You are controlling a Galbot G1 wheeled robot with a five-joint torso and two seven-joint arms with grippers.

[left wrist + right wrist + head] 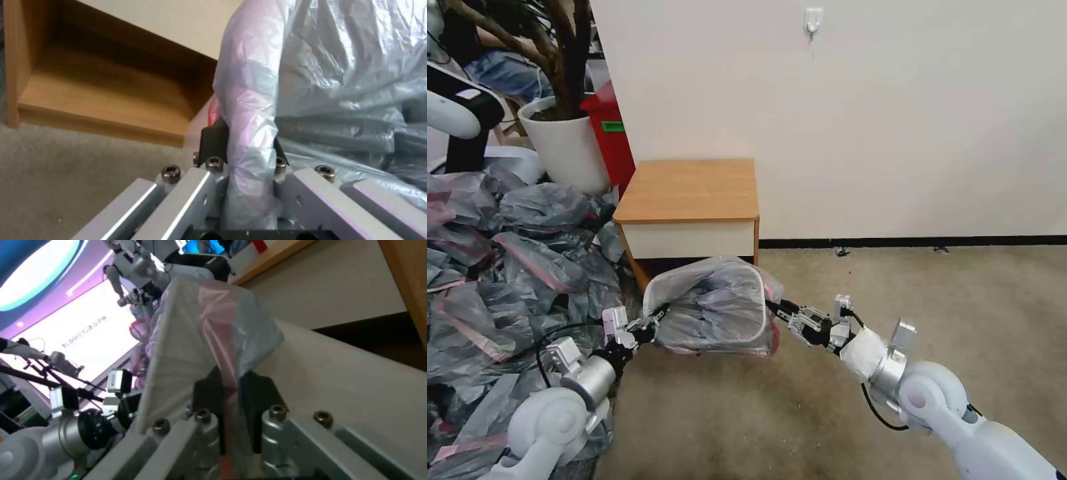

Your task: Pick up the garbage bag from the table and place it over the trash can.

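Bag (714,307) stretched over the bin (758,303) before the nightstand (689,189): left gripper (650,323) and right gripper (775,308) fingers clenched on opposite rim folds; best pulled down evenly, both sides together.

A large lit screen (84,330) in the right wrist view carries a line of characters. They are too small to read. No other text is legible.

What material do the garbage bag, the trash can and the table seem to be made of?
Garbage bag: thin translucent grey plastic film with a pink rim band, crinkled and glossy. Trash can: looks like smooth matte cream plastic. Table: light-brown wood-look top, possibly laminate, with a white drawer front.
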